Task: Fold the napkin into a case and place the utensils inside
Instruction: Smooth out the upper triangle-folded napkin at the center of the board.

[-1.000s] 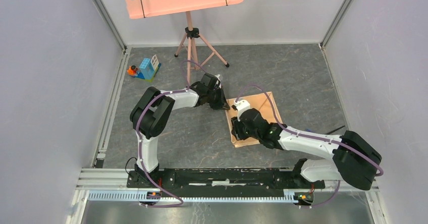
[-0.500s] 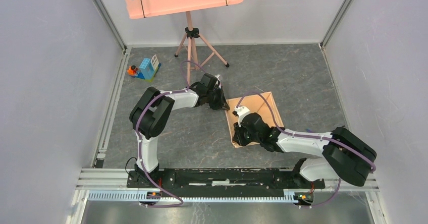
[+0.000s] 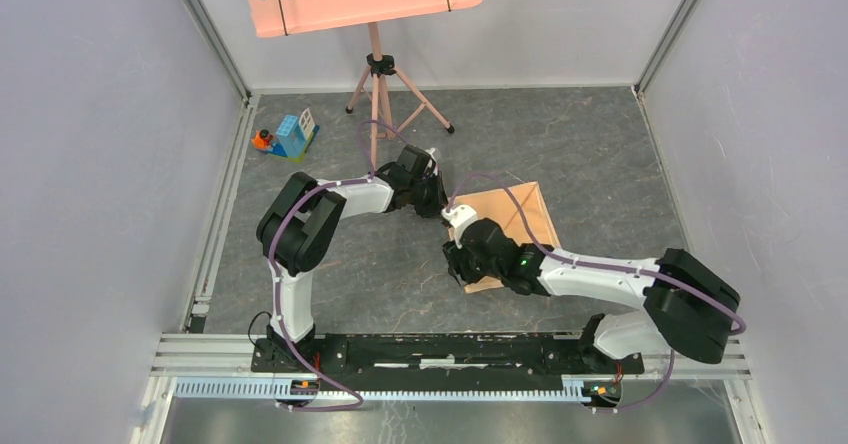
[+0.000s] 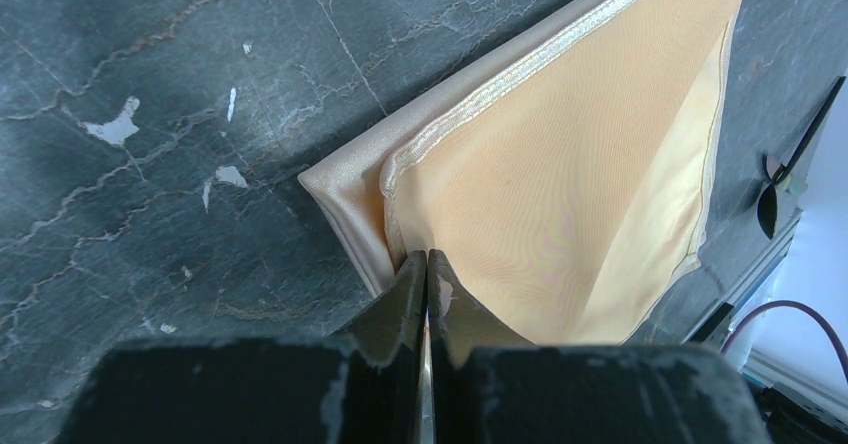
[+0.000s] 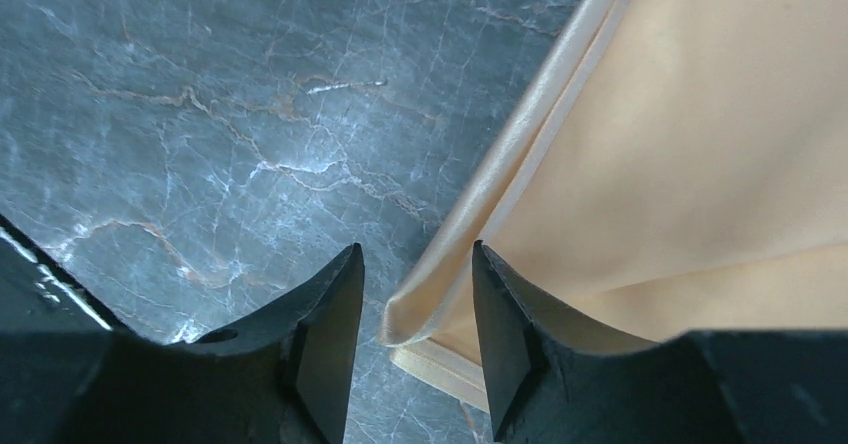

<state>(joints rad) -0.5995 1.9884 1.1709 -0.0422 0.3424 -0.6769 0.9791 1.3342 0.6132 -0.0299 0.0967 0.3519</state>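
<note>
Grey marble tabletop (image 3: 350, 264); left claw (image 4: 428, 264) clamped on napkin (image 4: 560, 184) corner; right claw (image 5: 415, 254) parted around near corner.

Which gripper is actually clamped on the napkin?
The left gripper: its jaws are shut on the napkin edge near a corner. The right gripper stands open, fingers apart over another corner.

The napkin (image 3: 515, 219) lies on the table (image 3: 350, 274), a little right of the middle. The left gripper (image 4: 428, 269) is at its far left corner, the right gripper (image 5: 412, 264) at its near left corner. A utensil (image 4: 772, 202) lies right of the napkin, apart from it. The music stand (image 3: 375, 64) stands behind, and a toy house (image 3: 293, 136) sits to its left.
</note>
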